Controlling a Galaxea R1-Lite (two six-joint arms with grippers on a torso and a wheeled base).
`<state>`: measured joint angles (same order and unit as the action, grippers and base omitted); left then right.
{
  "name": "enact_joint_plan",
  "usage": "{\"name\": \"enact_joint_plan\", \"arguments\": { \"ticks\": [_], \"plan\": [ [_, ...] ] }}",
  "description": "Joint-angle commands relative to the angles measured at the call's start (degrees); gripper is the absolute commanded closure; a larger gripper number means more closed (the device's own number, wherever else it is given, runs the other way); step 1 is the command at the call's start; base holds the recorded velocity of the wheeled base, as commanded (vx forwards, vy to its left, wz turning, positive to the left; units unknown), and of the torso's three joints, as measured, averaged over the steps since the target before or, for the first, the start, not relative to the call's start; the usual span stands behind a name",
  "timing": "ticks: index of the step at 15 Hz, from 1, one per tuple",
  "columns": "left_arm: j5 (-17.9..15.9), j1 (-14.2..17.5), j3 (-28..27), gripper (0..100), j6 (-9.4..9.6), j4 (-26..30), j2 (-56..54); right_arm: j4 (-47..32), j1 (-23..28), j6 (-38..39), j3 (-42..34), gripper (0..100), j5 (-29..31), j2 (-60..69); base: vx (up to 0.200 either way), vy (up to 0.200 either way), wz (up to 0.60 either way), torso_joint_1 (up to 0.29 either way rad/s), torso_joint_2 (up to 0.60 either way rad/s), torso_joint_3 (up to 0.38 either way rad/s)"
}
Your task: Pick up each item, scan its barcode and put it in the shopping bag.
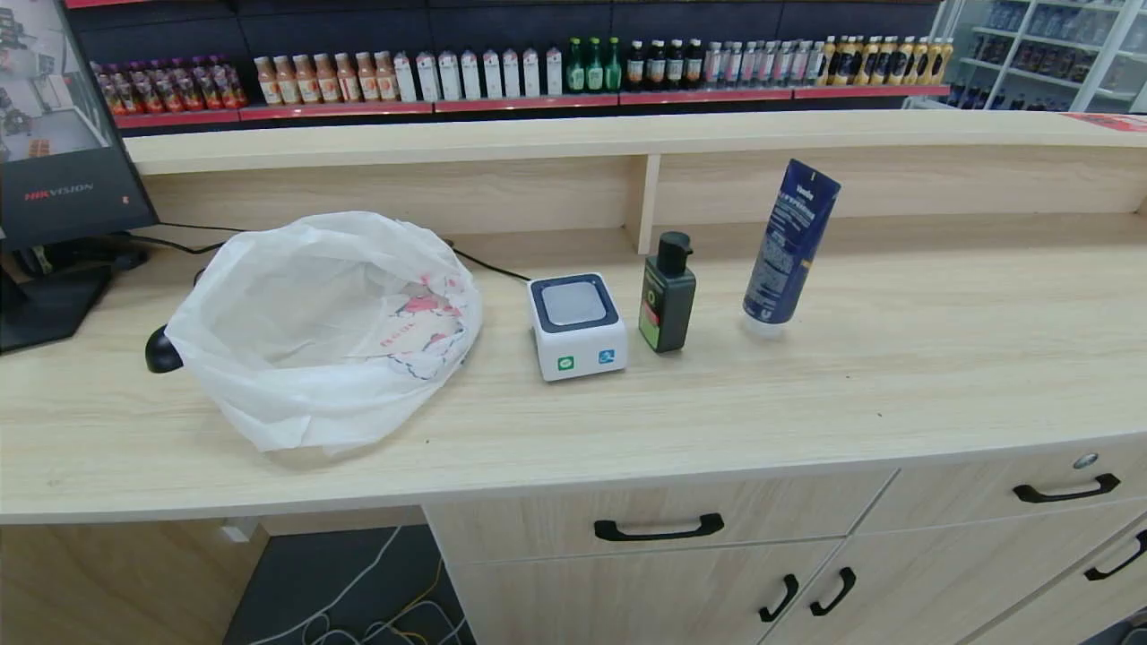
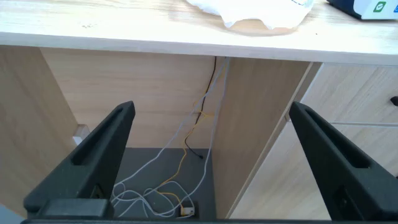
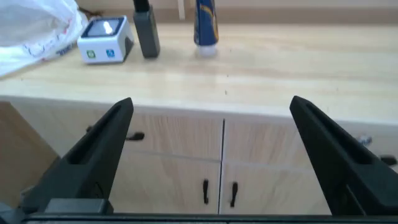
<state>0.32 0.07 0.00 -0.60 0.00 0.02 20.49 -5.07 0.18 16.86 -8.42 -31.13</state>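
**Nothing picked yet: both arms low, two items waiting right of the scanner**

The layout on the table (image 1: 806, 385) reads as a line that runs right to left. The blue tube (image 1: 790, 244) stands on its cap at the far right and leans a little. The dark pump bottle (image 1: 668, 296) stands upright to its left, apart from it and just beside the scanner (image 1: 576, 324). The scanner's window faces up. The white shopping bag (image 1: 323, 327) slumps left of the scanner with its mouth spread wide and turned upward. This order probably lets each item cross the scanner on its way to the bag, and the wide mouth allows a drop-in without a second arm holding it open. Nothing can be made out inside the bag, so the task looks to be at its start.

The left end effector (image 2: 211, 109) is released and empty. It hangs below the table's near edge, in front of the open bay where loose cables trail. The right end effector (image 3: 211, 102) is also released and empty, and sits low before the cabinet doors. It faces the bottle (image 3: 146, 34) and the tube (image 3: 205, 25) across the table.

Both items are nearer the right arm, so it seems the likelier one to reach first. The tube is the closer pick. The tube looks easy to topple, given its lean and narrow base.
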Motion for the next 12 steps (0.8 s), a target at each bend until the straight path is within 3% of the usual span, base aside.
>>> {"name": "enact_joint_plan", "arguments": {
  "ticks": [1, 4, 6, 9, 12],
  "plan": [
    [0.0, 0.0, 0.0, 0, -0.02, 0.0, 0.0, 19.8, -1.5, -0.3, -4.5, 0, -0.1, -20.1, 0.0, 0.0, 0.0, 0.0, 0.0, 0.0],
    [0.0, 0.0, 0.0, 0, 0.07, 0.0, 0.0, 45.0, -1.7, -0.4, -9.4, 0, -0.1, -33.1, 0.0, 0.0, 0.0, 0.0, 0.0, 0.0],
    [0.0, 0.0, 0.0, 0, 0.25, 0.0, 0.0, 57.5, -1.7, -0.4, -9.0, 0, -0.1, -41.4, 0.0, 0.0, 0.0, 0.0, 0.0, 0.0],
    [0.0, 0.0, 0.0, 0, 0.33, 0.0, 0.0, 60.9, -2.4, -1.2, -4.8, 0, -0.1, -47.8, 0.0, 0.0, 0.0, 0.0, 0.0, 0.0],
    [0.0, 0.0, 0.0, 0, 0.33, 0.0, 0.0, 61.2, -6.5, -4.4, -2.7, 0, 0.0, -52.6, 0.0, 0.0, 0.0, 0.0, 0.0, 0.0]
  ]
}}
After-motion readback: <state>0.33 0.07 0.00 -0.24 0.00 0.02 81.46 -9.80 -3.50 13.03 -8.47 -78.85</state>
